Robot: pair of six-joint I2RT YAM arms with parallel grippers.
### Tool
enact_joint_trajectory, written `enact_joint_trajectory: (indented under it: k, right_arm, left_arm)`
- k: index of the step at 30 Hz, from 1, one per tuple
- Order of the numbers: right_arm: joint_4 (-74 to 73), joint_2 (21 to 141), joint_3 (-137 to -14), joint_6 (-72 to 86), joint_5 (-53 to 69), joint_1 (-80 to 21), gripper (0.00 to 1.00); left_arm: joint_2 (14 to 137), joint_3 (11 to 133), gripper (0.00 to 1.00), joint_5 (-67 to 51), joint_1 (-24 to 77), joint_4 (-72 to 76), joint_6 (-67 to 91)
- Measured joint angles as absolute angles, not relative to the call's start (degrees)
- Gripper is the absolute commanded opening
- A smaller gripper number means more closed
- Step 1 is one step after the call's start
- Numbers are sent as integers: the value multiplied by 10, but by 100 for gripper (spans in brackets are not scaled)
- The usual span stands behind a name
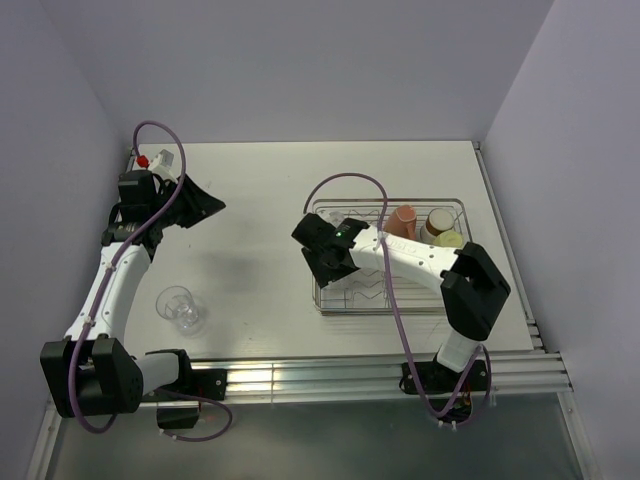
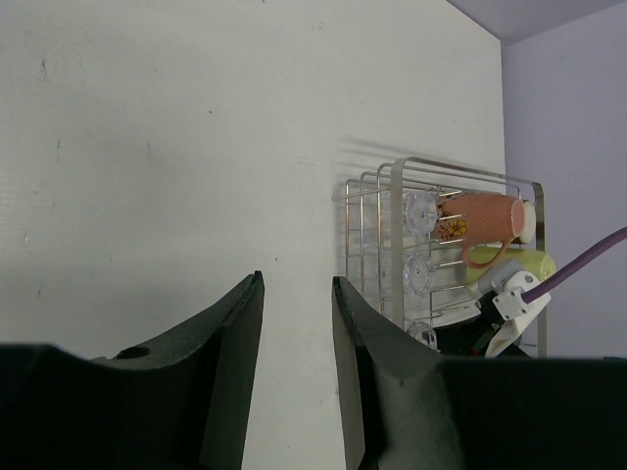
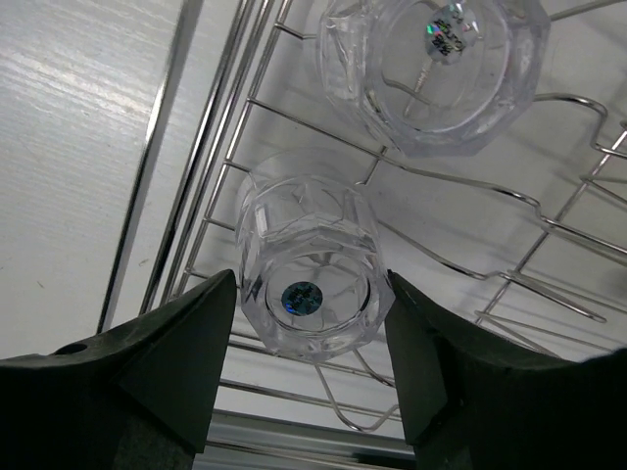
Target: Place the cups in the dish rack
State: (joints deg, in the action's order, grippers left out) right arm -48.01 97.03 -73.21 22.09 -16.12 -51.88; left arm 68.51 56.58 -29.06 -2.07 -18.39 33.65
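Right fingers: flanking a clear tumbler in the dish rack, close against its sides; gripping or just clear, cannot tell.
Left fingers: narrowly parted, nothing between them, over bare tabletop.
Rack load: second tumbler, pink mug, yellow-green mug.
Outside the rack: loose tumbler upright near the left arm.
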Motion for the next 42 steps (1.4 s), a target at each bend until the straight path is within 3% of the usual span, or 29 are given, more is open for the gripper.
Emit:
enact_joint_trajectory:
  k: [4,17,22,32,42]
  right_arm:
    - [-473,977,-732,225,-160,-520,78]
    - [-493,965,-750,229,-186,-520,79]
    - [-506,927,-778,229,-207,-520,79]
    - [-481,811,-788,224,-214,-504,79]
    - [-420,796,-745,215,-179,-496,78]
  left_arm:
    - [685,566,40,-291,-21,-184,336]
    - [685,565,39,-280,-21,-189,336]
    - [684,572,42,-218,-21,-247,334]
    - [603,620,59,-20,-21,-449,345]
    - [530,557,55,34,-21,-560,385]
